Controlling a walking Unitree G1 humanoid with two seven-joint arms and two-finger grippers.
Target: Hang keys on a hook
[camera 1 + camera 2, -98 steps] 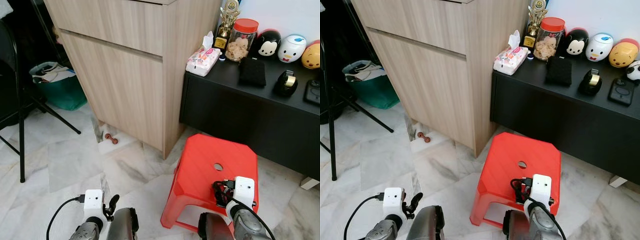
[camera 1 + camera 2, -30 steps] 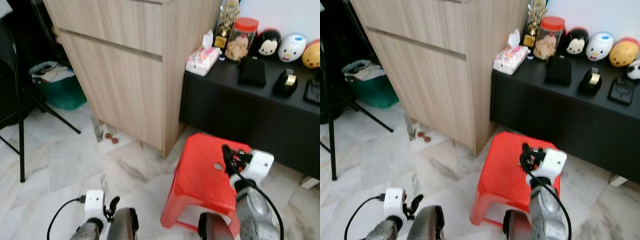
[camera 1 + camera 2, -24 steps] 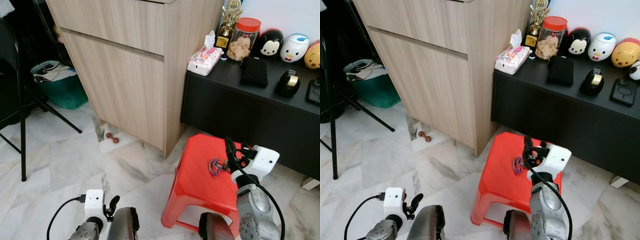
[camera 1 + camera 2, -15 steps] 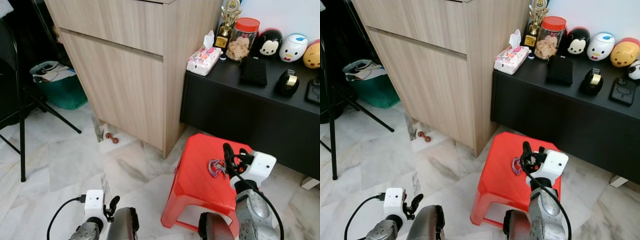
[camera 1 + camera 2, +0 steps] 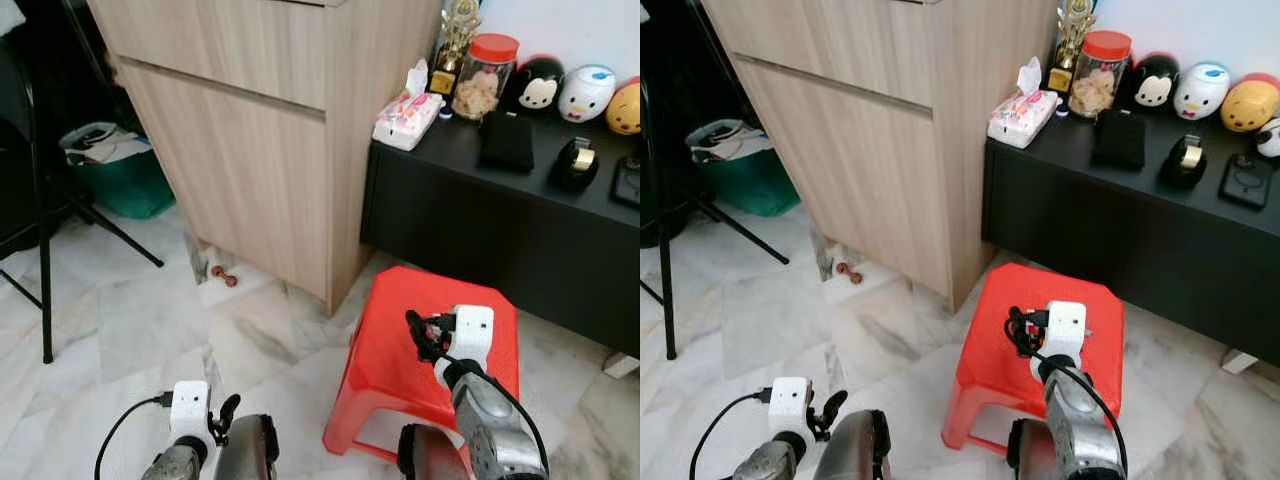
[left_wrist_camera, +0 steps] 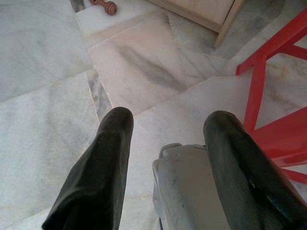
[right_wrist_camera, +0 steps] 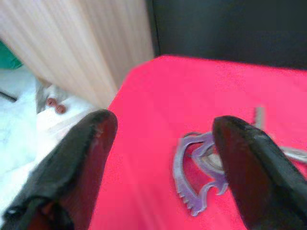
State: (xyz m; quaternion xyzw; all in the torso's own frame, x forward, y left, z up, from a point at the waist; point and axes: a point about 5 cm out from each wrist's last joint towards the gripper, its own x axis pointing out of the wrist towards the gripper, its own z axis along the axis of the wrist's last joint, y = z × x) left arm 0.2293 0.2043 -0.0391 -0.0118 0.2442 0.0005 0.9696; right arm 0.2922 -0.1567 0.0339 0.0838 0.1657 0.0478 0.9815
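A bunch of keys [image 7: 204, 160] with a purple charm lies on the top of the red stool [image 5: 400, 300]. My right gripper [image 7: 163, 122] hovers just over it, open, the right one of its black fingers above the keys and neither touching them. In the left eye view the right gripper [image 5: 418, 335] hangs above the middle of the stool and covers the keys. My left gripper [image 6: 170, 120] is open and hangs low over the marble floor, left of the stool.
A tall wooden cabinet [image 5: 260, 150] stands behind the stool. Beside it is a low black cabinet [image 5: 480, 230] carrying a jar, tissues and toys. A green bin [image 5: 110, 170], black stand legs [image 5: 45, 250] and a small brown dumbbell [image 5: 222, 277] are at the left.
My right gripper rose from the stool's front edge to its right side, then swung left over the middle. The keys seen beside its fingers are now under it.
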